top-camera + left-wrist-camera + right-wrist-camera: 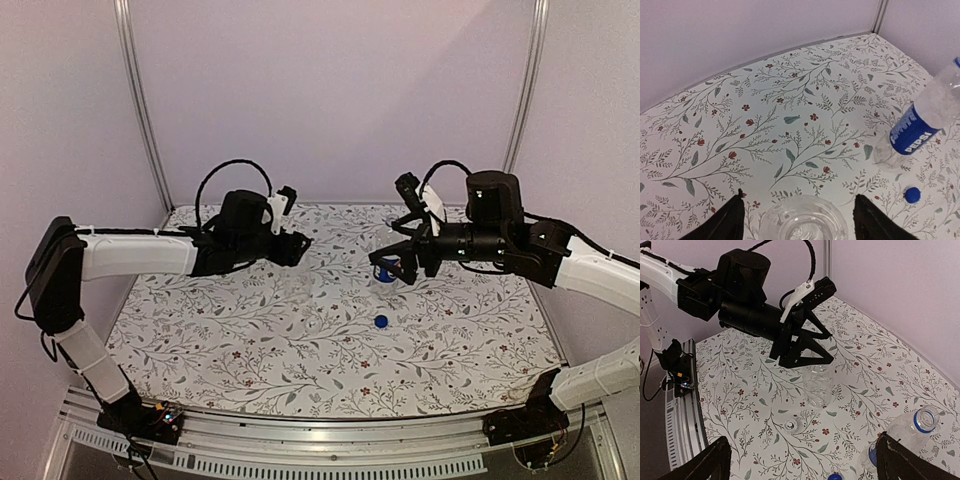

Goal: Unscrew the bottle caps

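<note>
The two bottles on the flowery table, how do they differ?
The Pepsi bottle wears a blue label; the plain bottle has none. The Pepsi bottle keeps a blue ring at its neck; the plain bottle's neck is clear. A blue cap lies by the Pepsi bottle; a whitish cap by the plain bottle. Both are clear plastic and open.

Floral tablecloth (250, 350), pale walls (330, 90)

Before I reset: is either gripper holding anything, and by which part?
Nothing gripped: left gripper stands open around the plain bottle, not touching; right gripper open by the Pepsi bottle.
</note>
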`<state>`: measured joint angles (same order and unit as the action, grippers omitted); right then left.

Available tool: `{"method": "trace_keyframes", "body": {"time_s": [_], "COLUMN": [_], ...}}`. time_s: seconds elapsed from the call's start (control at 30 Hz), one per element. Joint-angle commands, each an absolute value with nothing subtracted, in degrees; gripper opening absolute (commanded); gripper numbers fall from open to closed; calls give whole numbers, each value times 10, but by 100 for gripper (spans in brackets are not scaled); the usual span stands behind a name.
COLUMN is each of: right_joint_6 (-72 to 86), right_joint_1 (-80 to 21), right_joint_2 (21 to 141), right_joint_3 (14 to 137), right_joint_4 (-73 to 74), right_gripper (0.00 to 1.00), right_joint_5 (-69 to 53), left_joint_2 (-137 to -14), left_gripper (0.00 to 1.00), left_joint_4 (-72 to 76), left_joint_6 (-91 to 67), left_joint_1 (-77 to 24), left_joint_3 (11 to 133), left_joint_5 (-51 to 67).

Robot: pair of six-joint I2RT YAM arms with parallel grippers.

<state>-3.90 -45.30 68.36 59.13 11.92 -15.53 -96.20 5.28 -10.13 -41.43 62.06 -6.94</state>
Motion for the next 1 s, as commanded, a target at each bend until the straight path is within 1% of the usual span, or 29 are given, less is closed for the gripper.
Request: {"method": "trace_keyframes", "body": {"time_s": [0.0,0.13,0.3,0.53,0.63,0.8,0.97], "right_joint_6": [-33,-24,12,75,90,93,90], "right_joint_1": [-449,-448,-425,-363,-349,-338,-330], "right_joint_2": [678,674,676,692,696,700,699], "right_joint_3": [585,585,595,612,615,628,647], "right_joint_4": [106,109,129,159,160,163,177], "right_gripper": [99,99,99,99,99,99,99], "right_joint_5": [-150,-123,-54,24,55,96,121], "left_joint_2": [-920,-890,-832,-762,-738,-697,-661], "left_gripper": [77,83,99,100,100,100,100], "left_joint_4": [70,69,63,9,-31,-42,-45], "left_joint_6": [-104,-107,-117,-107,-105,-103,-89], "left_joint_1": [-407,-407,-407,-401,-396,-375,-338], "left_joint_3": [615,607,591,597,609,598,582], "left_joint_5": [-73,-68,-84,-136,-146,-161,-131]}}
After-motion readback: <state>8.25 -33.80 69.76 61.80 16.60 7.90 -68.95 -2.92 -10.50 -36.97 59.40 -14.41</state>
